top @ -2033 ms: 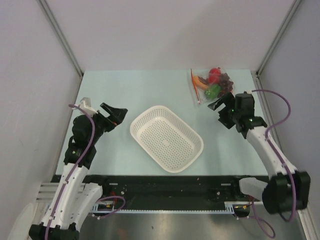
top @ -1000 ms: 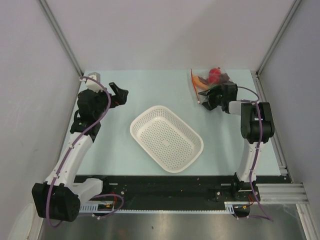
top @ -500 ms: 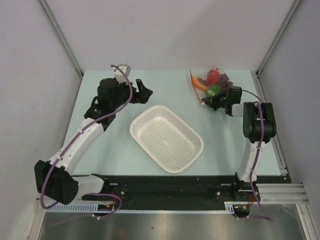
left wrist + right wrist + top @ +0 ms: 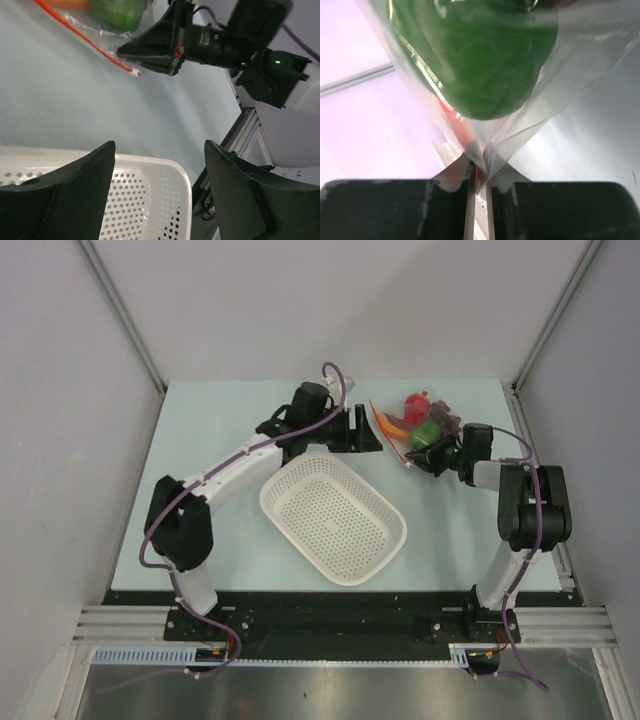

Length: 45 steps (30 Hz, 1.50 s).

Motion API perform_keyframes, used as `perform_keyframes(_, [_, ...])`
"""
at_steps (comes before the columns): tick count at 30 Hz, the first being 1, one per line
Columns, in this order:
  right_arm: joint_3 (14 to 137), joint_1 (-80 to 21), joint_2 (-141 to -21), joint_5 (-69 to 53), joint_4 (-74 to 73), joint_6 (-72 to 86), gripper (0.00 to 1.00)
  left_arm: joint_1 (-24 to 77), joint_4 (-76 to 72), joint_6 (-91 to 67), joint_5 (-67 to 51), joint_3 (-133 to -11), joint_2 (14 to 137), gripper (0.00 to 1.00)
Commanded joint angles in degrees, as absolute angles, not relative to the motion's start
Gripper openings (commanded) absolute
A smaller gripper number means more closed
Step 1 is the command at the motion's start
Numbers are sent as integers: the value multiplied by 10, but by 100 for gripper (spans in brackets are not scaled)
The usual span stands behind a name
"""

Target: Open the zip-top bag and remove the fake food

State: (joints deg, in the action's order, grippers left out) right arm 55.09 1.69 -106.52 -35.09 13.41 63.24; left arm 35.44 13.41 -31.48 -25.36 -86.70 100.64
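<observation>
Pale-green counter [image 4: 200,420], grey walls on three sides.

Nearest: white perforated basket [image 4: 333,517], mid-counter.

Just past its far rim: left pincer [image 4: 362,428], fingers wide, nothing betw. them, pointing toward the bag. From its wrist view the right pincer [image 4: 437,455] is straight ahead and apart. No contact w/ plastic yet.

Far right: right pincer is clamped on the near corner of the zip-top bag [image 4: 415,423], on film by the end of the orange-red zipper strip [image 4: 85,40]. Its wrist view shows only a thin fold of plastic pinched.

Zipper looks closed. Fake food [image 4: 424,432] all inside: green pepper [image 4: 470,50] closest to the grip, orange piece [image 4: 392,427] beside the strip, grapes [image 4: 445,421], red fruit [image 4: 415,403] furthest back.

Risks (judgement):
- Pinch is on a thin fold, so it may slip out once the other side pulls.
- If left pincer takes both lips together, zipper won't part; bag just drags or stretches.
- Hard pull could tear film.
- Sudden opening: round toys may roll across counter, not nec. toward basket.
</observation>
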Motion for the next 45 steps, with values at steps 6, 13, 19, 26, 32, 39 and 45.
perform_keyframes(6, [510, 21, -1000, -401, 116, 610, 13, 402, 122, -541, -179, -953, 1128, 67])
perform_keyframes(13, [506, 21, -971, -414, 95, 596, 0, 423, 205, -594, -120, -1062, 1221, 66])
perform_keyframes(19, [490, 22, -954, -418, 91, 594, 0, 424, 234, -623, -95, -1097, 1259, 62])
perform_keyframes(26, [483, 21, -940, -422, 89, 596, 0, 425, 246, -645, -110, -1154, 1315, 49])
perform_keyframes(32, [480, 21, -924, -420, 76, 591, 0, 424, 242, -653, -114, -1168, 1341, 41])
perform_keyframes(39, [469, 25, -909, -424, 60, 598, 16, 418, 205, -615, -153, -1192, 1352, 0])
perform_keyframes(45, [460, 37, -918, -456, 61, 632, 45, 414, 57, -602, -229, -1113, 1299, 0])
